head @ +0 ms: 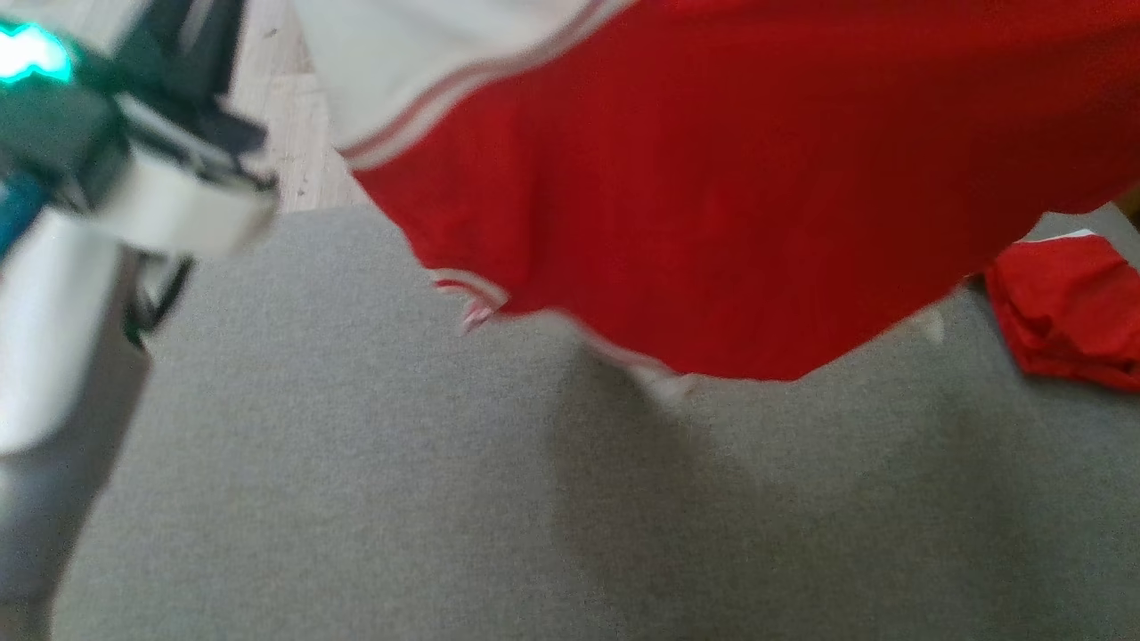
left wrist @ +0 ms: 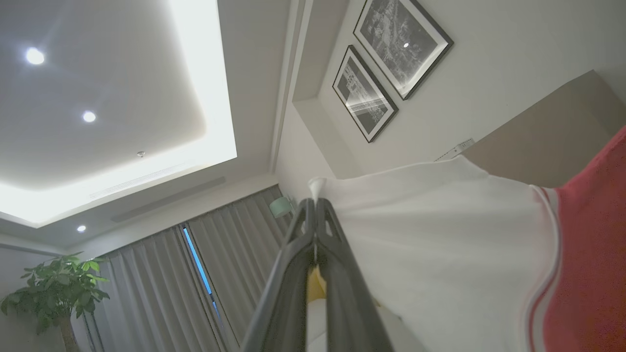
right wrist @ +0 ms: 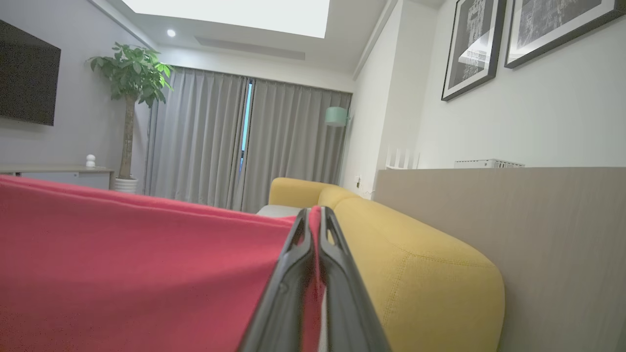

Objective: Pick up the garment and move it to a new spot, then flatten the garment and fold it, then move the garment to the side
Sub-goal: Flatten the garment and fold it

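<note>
The garment is red with a white sleeve and striped trim. It hangs in the air across the top of the head view, above the grey cushion. In the left wrist view my left gripper is shut on a corner of the white sleeve, fingers pointing up toward the ceiling. My right gripper is shut on the red edge of the garment, which stretches away to that view's left. The left arm's pale forearm shows blurred at the head view's left.
A second red cloth lies crumpled on the grey cushion at the right. A yellow sofa arm and a wooden panel stand beyond the right gripper. Wooden floor shows at the upper left.
</note>
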Available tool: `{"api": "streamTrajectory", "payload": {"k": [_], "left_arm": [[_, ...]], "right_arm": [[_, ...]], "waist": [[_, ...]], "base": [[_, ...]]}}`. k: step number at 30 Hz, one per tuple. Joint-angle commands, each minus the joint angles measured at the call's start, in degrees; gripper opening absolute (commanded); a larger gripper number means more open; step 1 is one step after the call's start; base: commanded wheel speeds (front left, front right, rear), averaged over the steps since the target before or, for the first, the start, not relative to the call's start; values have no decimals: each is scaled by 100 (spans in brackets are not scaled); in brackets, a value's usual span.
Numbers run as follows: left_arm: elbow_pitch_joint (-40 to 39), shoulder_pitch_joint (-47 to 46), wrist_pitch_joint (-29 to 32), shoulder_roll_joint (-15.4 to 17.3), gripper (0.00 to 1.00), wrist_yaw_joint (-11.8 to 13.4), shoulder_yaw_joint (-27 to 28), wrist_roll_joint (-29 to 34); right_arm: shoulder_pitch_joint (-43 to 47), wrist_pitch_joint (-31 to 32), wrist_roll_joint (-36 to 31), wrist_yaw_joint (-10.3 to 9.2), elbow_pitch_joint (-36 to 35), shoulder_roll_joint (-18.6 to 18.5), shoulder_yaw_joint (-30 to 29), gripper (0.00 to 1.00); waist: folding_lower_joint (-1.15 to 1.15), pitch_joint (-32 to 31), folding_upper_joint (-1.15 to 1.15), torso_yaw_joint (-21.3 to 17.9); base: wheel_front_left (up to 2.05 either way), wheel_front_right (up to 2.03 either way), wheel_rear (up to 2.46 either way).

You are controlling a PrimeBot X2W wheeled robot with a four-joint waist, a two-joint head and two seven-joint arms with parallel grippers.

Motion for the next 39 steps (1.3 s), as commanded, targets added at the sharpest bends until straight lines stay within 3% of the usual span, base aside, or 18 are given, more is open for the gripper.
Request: {"api": "streamTrajectory", "payload": {"k": [1, 8, 12, 18, 23, 29, 39], "left_arm": [[-140, -448, 56, 246, 0, -11, 307, 21], [794, -1328, 491, 68, 0, -325, 194, -472], [1511, -2083, 534, 21, 0, -412, -13, -483], [2524, -3529, 25, -89, 0, -418, -193, -146], [3007, -4551, -531, -206, 0, -135, -273, 426], [2630, -4683, -604, -346, 0, -72, -172, 599], [1375, -3068, -606, -222, 0, -210, 145, 562]], "right_arm": [[-226, 74, -33, -5, -183, -55, 37, 0], [-890, 628, 65, -5, 167, 269, 477, 0], [-1661, 602, 114, -5, 748, 396, 627, 0], [-3115, 108, -191, -5, 1600, 452, 932, 0], [-4171, -627, -461, -5, 2289, 516, 951, 0], [-4651, -1303, -495, -5, 2951, 484, 1116, 0], [-4219, -1849, -102, -5, 3661, 312, 1496, 0]], "waist": [[2, 13, 0, 2], [2, 400, 0, 21], [2, 1080, 0, 67], [2, 2260, 0, 130], [2, 2823, 0, 184], [2, 3154, 0, 348], [2, 3340, 0, 555]], "base": [[0, 0, 0], [0, 0, 0], [0, 0, 0], [0, 0, 0], [0, 0, 0], [0, 0, 0], [0, 0, 0]]}}
